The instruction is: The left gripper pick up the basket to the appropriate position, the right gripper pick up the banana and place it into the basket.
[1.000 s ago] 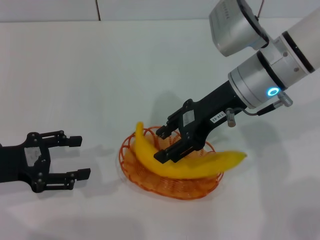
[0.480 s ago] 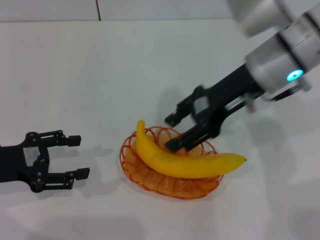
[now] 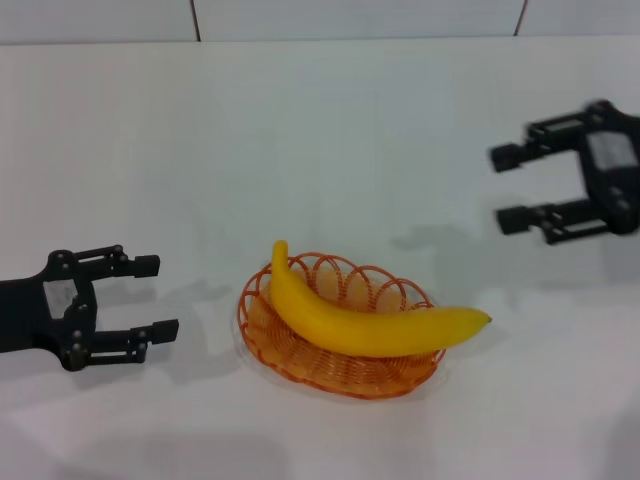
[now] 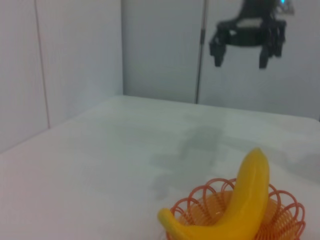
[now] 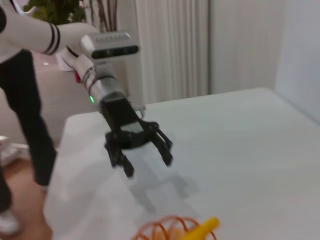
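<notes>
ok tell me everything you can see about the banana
The banana is a single, large, bright yellow one, smooth and glossy, plastic-looking, curved with tapered ends. It lies across the orange wire basket on the white table, one tip rising above the rim on the robot's left, the other poking out past the rim on its right. Only the basket touches it; both grippers are well clear.

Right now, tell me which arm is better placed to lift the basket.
Left. The left gripper sits open low over the table beside the basket; the right gripper, also open, hangs farther off. The banana already lies in it.
</notes>
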Robot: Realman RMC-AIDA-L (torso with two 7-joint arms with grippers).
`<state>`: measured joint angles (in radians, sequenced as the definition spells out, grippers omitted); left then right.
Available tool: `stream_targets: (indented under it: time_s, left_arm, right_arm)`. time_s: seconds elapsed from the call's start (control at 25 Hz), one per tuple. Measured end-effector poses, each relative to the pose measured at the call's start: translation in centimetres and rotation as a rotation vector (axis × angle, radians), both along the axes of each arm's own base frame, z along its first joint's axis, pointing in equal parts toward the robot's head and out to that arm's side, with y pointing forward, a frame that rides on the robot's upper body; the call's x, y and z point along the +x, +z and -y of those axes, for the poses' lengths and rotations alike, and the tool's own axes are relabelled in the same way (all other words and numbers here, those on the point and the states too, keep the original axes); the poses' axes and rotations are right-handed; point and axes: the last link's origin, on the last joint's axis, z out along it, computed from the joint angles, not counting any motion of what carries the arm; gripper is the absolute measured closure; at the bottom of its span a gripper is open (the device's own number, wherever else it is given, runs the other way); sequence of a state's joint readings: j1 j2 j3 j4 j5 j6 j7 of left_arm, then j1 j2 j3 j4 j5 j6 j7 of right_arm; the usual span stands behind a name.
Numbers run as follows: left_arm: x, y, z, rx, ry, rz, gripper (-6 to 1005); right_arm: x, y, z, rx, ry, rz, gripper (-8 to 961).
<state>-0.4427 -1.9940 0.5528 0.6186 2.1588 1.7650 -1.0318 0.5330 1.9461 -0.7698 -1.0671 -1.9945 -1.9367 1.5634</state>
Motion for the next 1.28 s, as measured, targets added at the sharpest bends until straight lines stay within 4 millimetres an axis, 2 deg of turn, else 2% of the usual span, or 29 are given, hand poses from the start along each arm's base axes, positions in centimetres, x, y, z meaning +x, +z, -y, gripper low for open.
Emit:
stream_targets:
  time_s: [0.16, 0.32, 0.44, 0.56, 0.88, 1.08, 1.28]
  left_arm:
    - [-0.4, 0.1, 0.5, 0.007, 0.011, 0.008, 198]
    - [-0.5, 0.1, 0.7, 0.012, 0.002, 0.005, 198]
    - [-0.2, -0.2, 0.6, 0.024, -0.031, 0.008, 197]
    - [0.0, -0.4, 0.6, 0.036, -0.052, 0.013, 197]
    - [0.1, -0.9, 0.6, 0.042, -0.075, 0.010, 197]
    - [0.4, -1.4, 0.6, 0.030, -0.100, 0.005, 197]
    - [0.4, -1.6, 0.8, 0.005, -0.098, -0.007, 197]
  right_arm:
    - [3.5, 0.1, 2.2, 0.089, 0.051, 0.023, 294]
    - [6.3, -1.5, 3.7, 0.092, 0.050, 0.068, 295]
    - [7.9, -2.8, 4.4, 0.081, 0.039, 0.056, 296]
    - [9.0, -3.1, 4.9, 0.109, -0.006, 0.016, 295]
    - [9.6, -2.6, 5.9, 0.089, -0.011, -0.067, 291]
    - [9.9, -3.1, 6.1, 0.073, -0.012, -0.050, 141]
    - [10.5, -3.8, 5.9, 0.081, -0.027, -0.015, 92]
